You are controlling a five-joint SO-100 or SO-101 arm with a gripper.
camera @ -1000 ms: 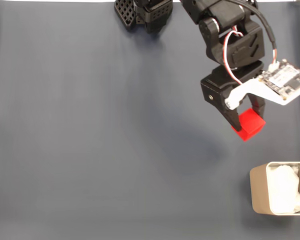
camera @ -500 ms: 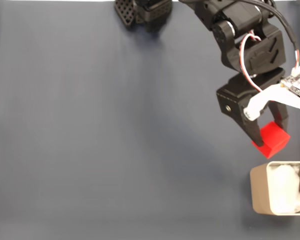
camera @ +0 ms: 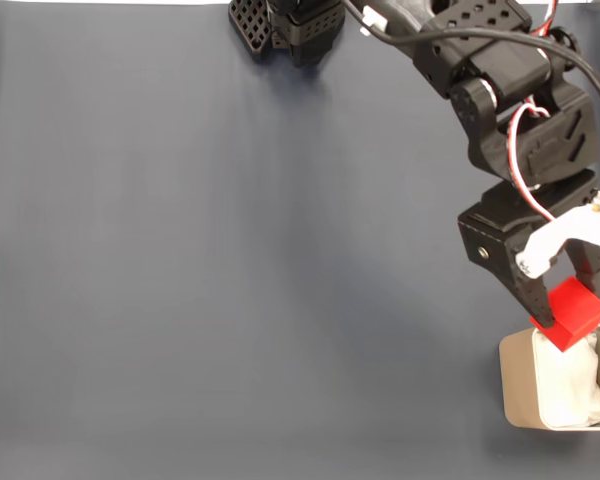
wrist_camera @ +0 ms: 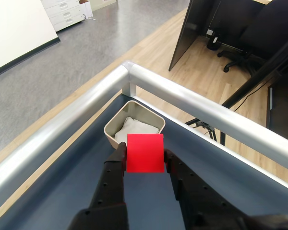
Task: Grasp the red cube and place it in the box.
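The table (camera: 180, 300) is covered with a dark blue-grey mat, and in the wrist view a silver metal rail (wrist_camera: 192, 103) runs along its edge and bends at a corner. Behind the rail the wrist view shows a wooden floor (wrist_camera: 163, 43) and a black office chair (wrist_camera: 240, 57).

The black arm (camera: 510, 110) comes down from the top of the fixed view toward the lower right, with red and white wires (camera: 525, 150) looping on it and a white part (camera: 570, 235) fixed near the wrist.

The box (camera: 518, 385) stands at the lower right edge of the fixed view, partly cut by the picture border. It is beige with rounded corners, and white soft material (camera: 570, 385) lies inside it. In the wrist view the box (wrist_camera: 113, 127) sits in the corner of the table, just under the rail.

The gripper (camera: 570, 315) is clamped on the red cube (camera: 577, 312); in the wrist view its two black fingers (wrist_camera: 116, 165) press on the left and right faces of the cube (wrist_camera: 144, 152). In the fixed view the cube hangs over the top rim of the box, covering part of the white material. If it touches the rim, I cannot tell.
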